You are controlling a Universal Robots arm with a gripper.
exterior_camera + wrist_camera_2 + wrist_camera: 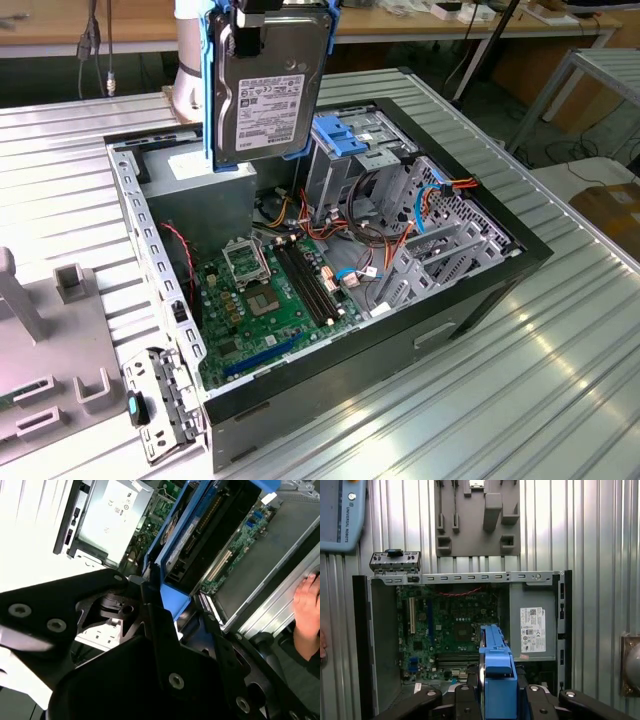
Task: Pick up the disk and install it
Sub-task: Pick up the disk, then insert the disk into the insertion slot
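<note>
The disk (265, 95), a dark drive with a white label in blue carrier rails, hangs upright above the back of the open computer case (470, 300). My gripper (252, 18) is shut on its upper end. In the second wrist view my gripper (175, 607) clamps the blue rail, and the disk (200, 530) stretches away toward the case. From the first wrist view the disk (495, 667) appears edge-on between the black fingers (462, 697), over the motherboard (450, 625).
Inside the case sit a grey power supply box (200, 205) with a white sticker, a drive cage with a blue latch plate (345, 135), and cables. A grey fixture (60, 330) lies at the exterior view's left. A person's hand (307, 607) rests by the case.
</note>
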